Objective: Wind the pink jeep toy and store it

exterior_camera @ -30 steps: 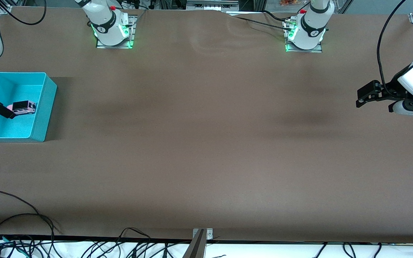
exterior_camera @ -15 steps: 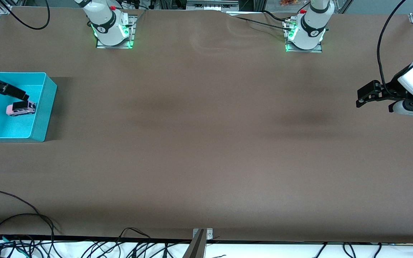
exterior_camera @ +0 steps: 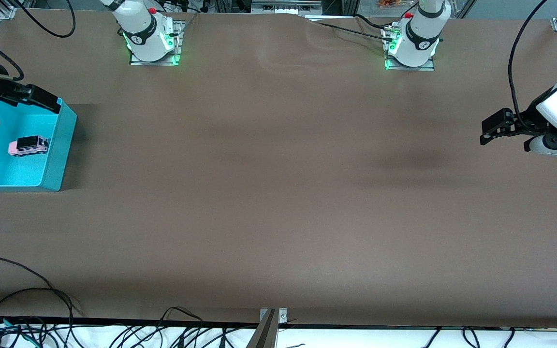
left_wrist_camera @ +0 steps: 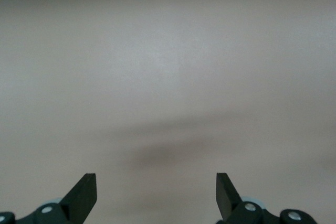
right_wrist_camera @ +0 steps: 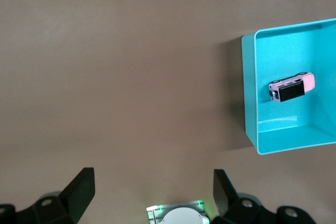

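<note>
The pink jeep toy (exterior_camera: pixel 28 145) lay in the turquoise bin (exterior_camera: pixel 61 145) at the bench (exterior_camera: pixel 278 193) edge. The right end effector (exterior_camera: pixel 36 99) over the bin rim and the waiting left end effector (exterior_camera: pixel 491 130) had fingers apart. No legible writing.

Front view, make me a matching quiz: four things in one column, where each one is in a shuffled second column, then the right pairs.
Things:
1. pink jeep toy
2. turquoise bin
3. right gripper
4. left gripper

Places or states:
A. open, over bare table at the left arm's end
B. on the table at the right arm's end
C. open, above the bin's rim nearest the bases
D. lying inside the bin

Pairs: 1-D, 2-B, 3-C, 4-A
</note>
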{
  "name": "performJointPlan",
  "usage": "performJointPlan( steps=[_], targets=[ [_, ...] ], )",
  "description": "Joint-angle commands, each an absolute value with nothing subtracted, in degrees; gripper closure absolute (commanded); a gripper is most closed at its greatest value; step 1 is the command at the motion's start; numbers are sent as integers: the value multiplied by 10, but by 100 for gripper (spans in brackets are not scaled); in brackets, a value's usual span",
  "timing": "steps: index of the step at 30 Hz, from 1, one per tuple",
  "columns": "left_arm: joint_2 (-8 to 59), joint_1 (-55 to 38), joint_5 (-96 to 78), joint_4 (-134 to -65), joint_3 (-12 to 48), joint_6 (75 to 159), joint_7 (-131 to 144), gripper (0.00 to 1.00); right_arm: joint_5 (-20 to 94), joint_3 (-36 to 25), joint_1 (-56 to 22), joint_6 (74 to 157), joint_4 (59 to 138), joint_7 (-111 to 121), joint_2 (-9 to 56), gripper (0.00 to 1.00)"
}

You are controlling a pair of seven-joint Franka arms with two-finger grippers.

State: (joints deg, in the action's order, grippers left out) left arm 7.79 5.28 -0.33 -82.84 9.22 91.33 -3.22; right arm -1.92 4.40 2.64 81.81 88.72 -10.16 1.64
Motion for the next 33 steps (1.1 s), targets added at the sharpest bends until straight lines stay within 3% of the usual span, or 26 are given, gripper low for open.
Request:
performJointPlan(
  steps=[1, 33],
  targets=[
    [73, 54, 2, -824, 94, 912, -43, 0, -8, -4, -21, 791, 866, -87, 17, 0],
    [73, 53, 2, -817, 95, 912, -43, 0, 10, -8, -22, 848, 867, -18, 17, 0]
  ],
)
